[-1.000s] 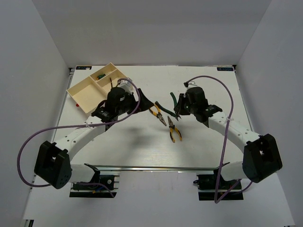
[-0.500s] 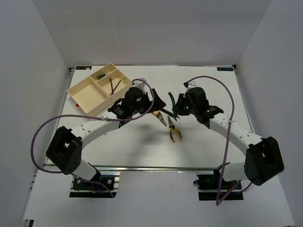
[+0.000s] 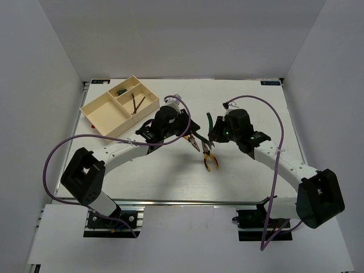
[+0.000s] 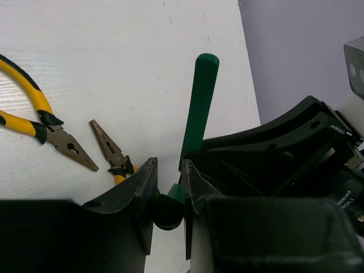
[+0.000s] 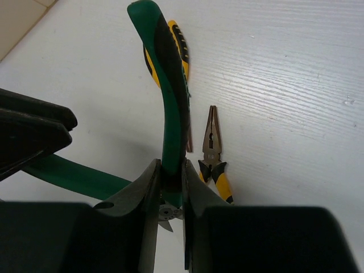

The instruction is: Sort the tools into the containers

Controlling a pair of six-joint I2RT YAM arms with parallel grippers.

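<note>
The left end effector [image 4: 169,186], now away from the tray [image 3: 104,111], closes on the green-handled pliers [image 5: 166,96] that the right end effector [image 5: 169,182] also grips: likely a handover back toward the tray.

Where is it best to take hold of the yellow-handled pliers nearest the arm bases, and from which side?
Probably across both handles of the yellow-handled pliers, coming straight down from above. They lie flat on the table, nose toward the far edge; the handles are thicker and lie in the open.
</note>
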